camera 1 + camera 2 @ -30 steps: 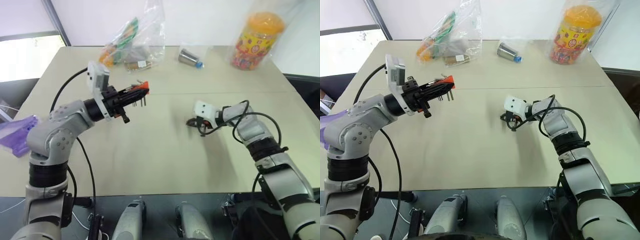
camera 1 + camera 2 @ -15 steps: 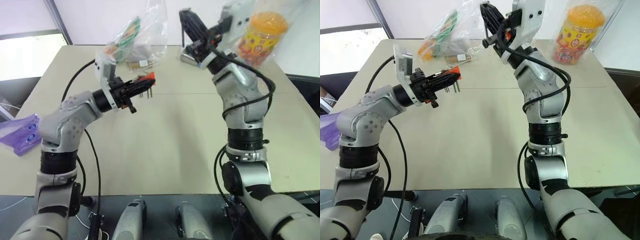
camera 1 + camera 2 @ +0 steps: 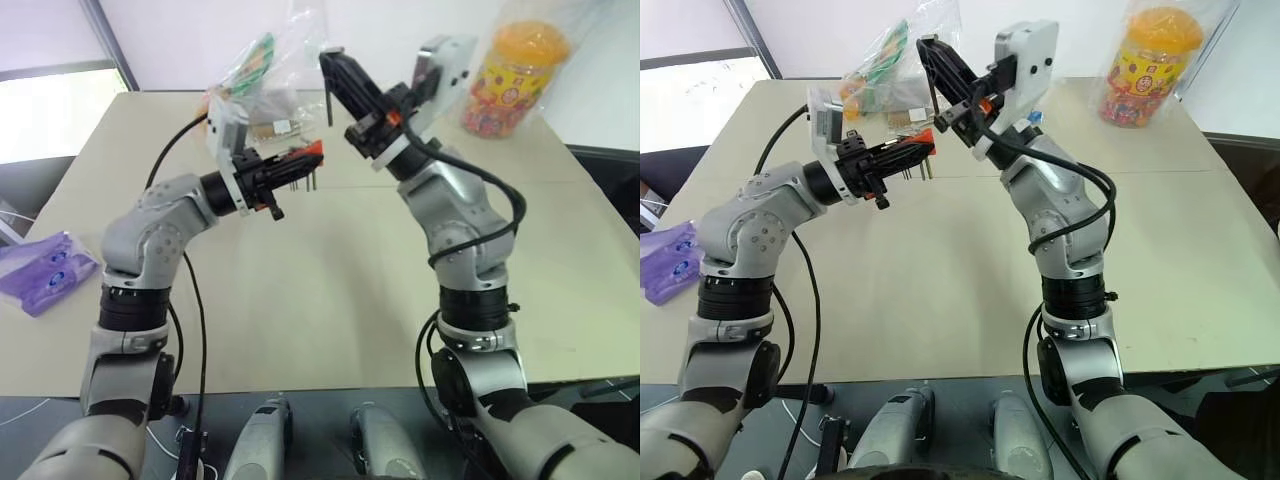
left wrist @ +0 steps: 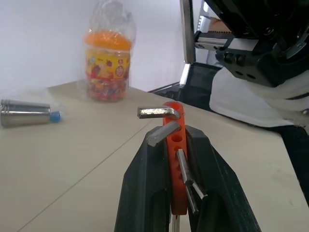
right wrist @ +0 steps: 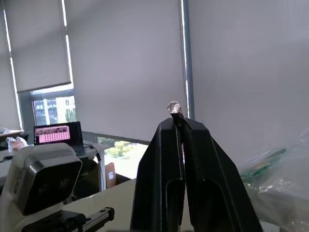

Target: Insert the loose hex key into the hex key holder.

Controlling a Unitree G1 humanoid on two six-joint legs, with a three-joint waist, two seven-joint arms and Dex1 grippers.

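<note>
Evidently your right arm had risen from the table (image 3: 330, 300), where it worked a second before, until its claw stood high beside the left one, which had only crept toward the middle. That puts both parts in the air and near each other, so I judged alignment, not insertion, to be the step in hand. You had one right gripper (image 3: 335, 72) clamped tight on one loose hex key (image 3: 329, 103), its long leg hanging below the fingers. One left gripper (image 3: 285, 172) was clamped on one hex key holder (image 3: 311, 150), red-orange, just below and beside the key, not touching. In the left wrist view I counted four keys seated in the holder.
</note>
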